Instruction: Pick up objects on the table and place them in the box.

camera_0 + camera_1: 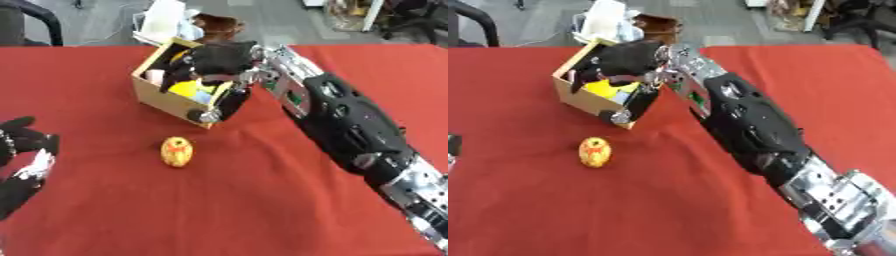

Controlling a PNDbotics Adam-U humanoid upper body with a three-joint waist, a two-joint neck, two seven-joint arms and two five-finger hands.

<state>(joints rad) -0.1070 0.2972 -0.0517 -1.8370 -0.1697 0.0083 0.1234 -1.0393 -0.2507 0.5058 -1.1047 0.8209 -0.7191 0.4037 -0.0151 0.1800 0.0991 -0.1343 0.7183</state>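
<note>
The right hand [219, 62] is hovering over the box [171, 97], fingers curled, contents unclear; the left hand [22, 150] is idling relaxed at nine o'clock.

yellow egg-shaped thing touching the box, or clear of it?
Apart. The left eye view shows a strip of bare red cloth between the yellow egg-shaped object and the near corner of the box.

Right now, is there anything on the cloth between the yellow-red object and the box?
Nothing visible on the cloth. The yellow-red object lies apart from the box, bare red cloth between them. But the right hand is over the box's opening.
</note>
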